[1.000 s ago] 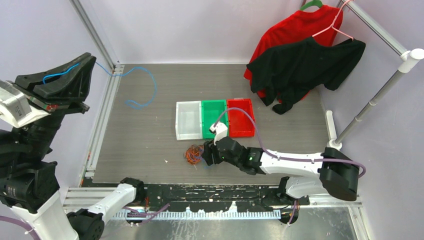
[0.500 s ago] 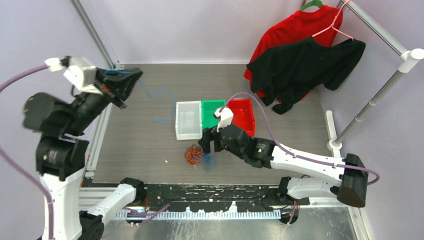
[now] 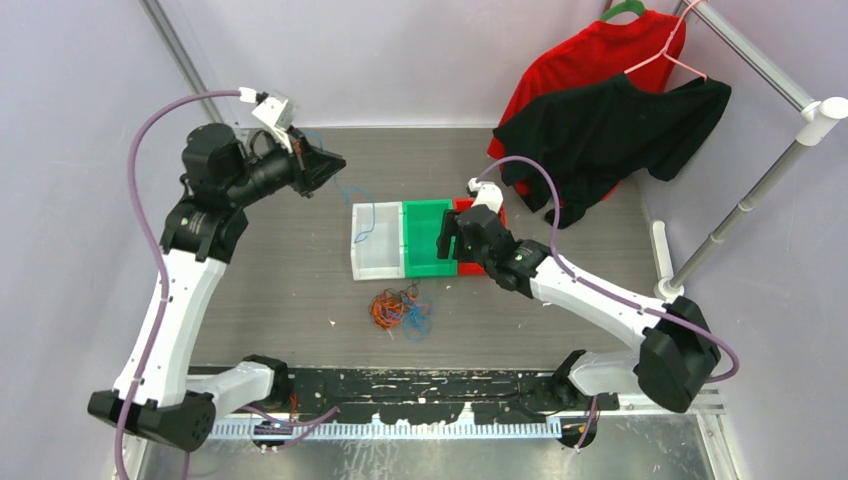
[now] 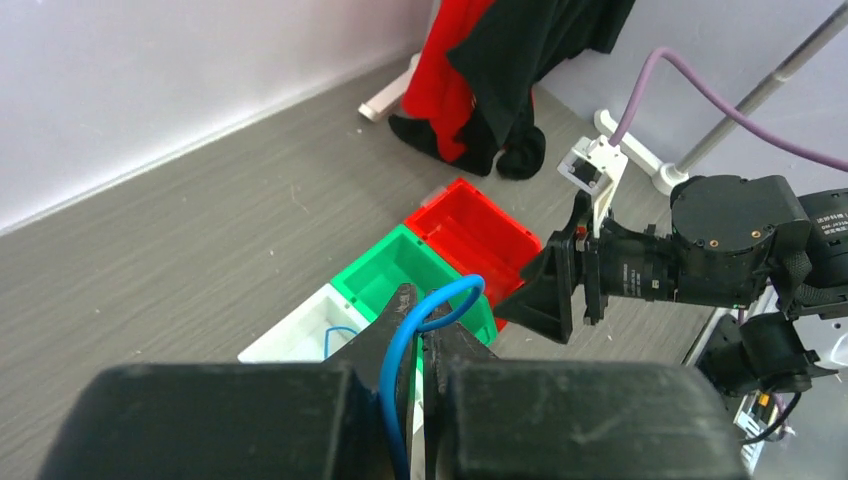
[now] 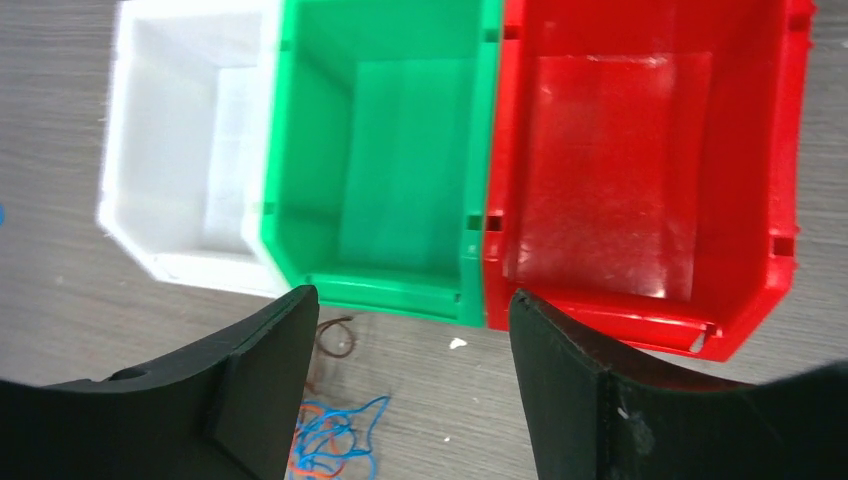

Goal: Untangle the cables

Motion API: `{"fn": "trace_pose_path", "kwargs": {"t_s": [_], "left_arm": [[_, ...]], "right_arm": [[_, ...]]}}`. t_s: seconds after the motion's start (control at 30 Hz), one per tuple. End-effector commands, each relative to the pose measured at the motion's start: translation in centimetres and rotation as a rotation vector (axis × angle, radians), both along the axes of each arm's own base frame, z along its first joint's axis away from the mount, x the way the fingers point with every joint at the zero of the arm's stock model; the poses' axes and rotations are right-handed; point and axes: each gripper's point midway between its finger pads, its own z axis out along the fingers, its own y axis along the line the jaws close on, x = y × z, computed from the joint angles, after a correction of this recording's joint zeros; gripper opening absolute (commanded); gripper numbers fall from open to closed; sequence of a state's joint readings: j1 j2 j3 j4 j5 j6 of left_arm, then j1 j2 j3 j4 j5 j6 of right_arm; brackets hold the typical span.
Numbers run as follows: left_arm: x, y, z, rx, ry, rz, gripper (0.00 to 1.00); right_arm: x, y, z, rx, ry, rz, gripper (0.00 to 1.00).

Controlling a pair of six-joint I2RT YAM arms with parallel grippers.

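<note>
1 blue cable (image 4: 397, 370) dangles downward, pinched by left end effector (image 3: 337, 162); right end effector (image 5: 410, 302) stands wide.

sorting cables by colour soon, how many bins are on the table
3, side by side in one row, none hidden: white bin on the left, green bin in the middle, red bin on the right.

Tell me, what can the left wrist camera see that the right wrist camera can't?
Only the left wrist view shows the left gripper pinching a blue cable, plus the red shirt and black shirt. Only the right wrist view shows the tangled cables lying on the table. Both show the open right gripper, white bin, green bin and red bin.
</note>
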State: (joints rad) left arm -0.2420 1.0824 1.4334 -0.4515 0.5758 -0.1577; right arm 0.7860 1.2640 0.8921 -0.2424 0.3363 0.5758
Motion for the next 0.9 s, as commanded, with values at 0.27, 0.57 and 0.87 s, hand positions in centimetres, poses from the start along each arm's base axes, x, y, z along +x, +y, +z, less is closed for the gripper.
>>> {"fn": "trace_pose_path", "kwargs": {"t_s": [0.27, 0.57, 0.87], "left_arm": [[3.3, -2.5, -3.8, 0.034, 0.105, -0.103, 0.0], [3.7, -2.1, -4.9, 0.099, 0.091, -0.097, 0.0], [4.6, 0.2, -8.6, 0.259, 0.111, -0.007, 0.0]], "right_arm": [[3.0, -1.7, -3.4, -0.068, 0.07, -0.126, 0.64], [4.1, 0.7, -6.1, -0.036, 0.144, -0.098, 0.42], [5.6, 4.4, -5.4, 0.045, 0.154, -0.081, 0.33]]}}
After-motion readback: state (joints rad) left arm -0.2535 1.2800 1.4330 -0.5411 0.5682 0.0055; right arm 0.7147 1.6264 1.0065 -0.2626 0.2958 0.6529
